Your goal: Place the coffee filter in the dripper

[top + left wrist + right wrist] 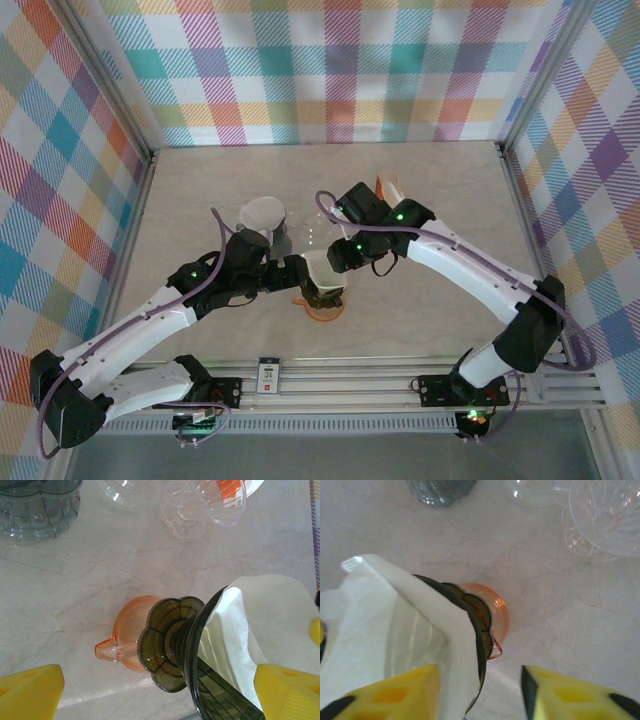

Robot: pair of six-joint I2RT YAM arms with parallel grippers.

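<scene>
The pale marbled counter [440, 200] carries an orange cup [127, 625]; beyond it stand clear glass drippers [185, 515] and a grey one [40, 510].

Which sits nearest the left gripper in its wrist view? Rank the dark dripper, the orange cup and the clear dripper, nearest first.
1. Dark dripper: between the left gripper's fingers.
2. Orange cup: just beyond, slightly left.
3. Clear dripper: far end, upper right.
</scene>
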